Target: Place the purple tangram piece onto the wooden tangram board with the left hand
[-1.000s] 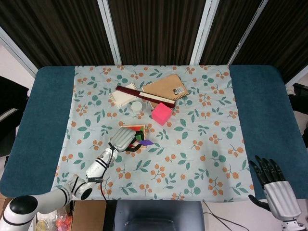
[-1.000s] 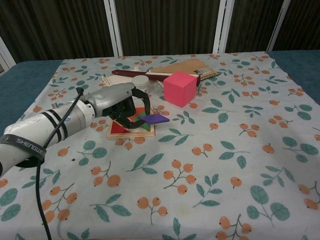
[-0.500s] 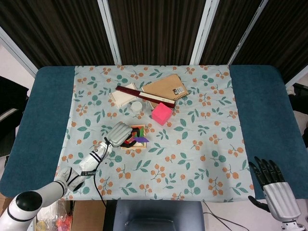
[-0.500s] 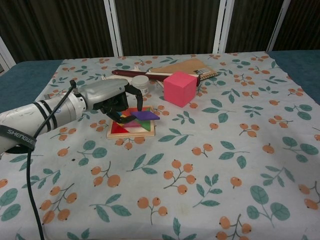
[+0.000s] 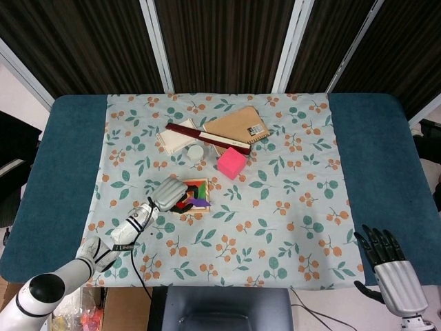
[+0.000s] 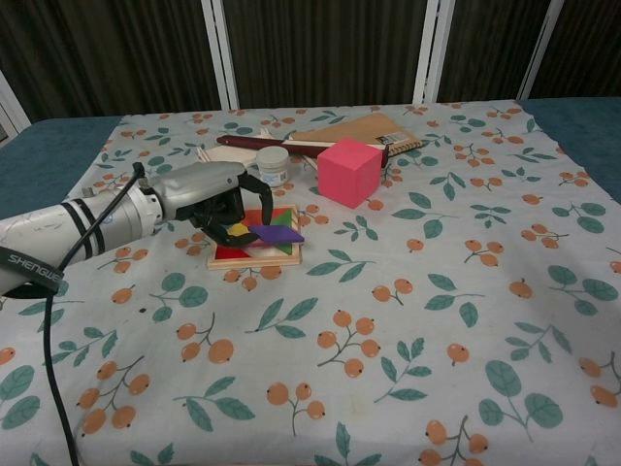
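Note:
My left hand (image 5: 169, 192) (image 6: 208, 197) hovers over the wooden tangram board (image 5: 201, 211) (image 6: 260, 260) and pinches the purple tangram piece (image 5: 200, 202) (image 6: 274, 234) by its left end. The flat purple piece juts out to the right, just above the board's coloured pieces. Whether it touches them I cannot tell. Red, green and yellow pieces lie in the board, partly hidden under the hand. My right hand (image 5: 390, 265) hangs at the bottom right of the head view, off the table, fingers spread, holding nothing.
A pink cube (image 5: 231, 163) (image 6: 348, 172) stands just right of and behind the board. Behind it lie a brown notebook (image 5: 236, 126), a dark red stick (image 5: 207, 137), a pale board (image 5: 176, 137) and a small white jar (image 5: 196, 152) (image 6: 274, 165). Floral cloth (image 5: 275, 221) covers the table.
The left hand has drawn back to the left with the purple piece, which has sunk lower over the board. The right hand has barely shifted.

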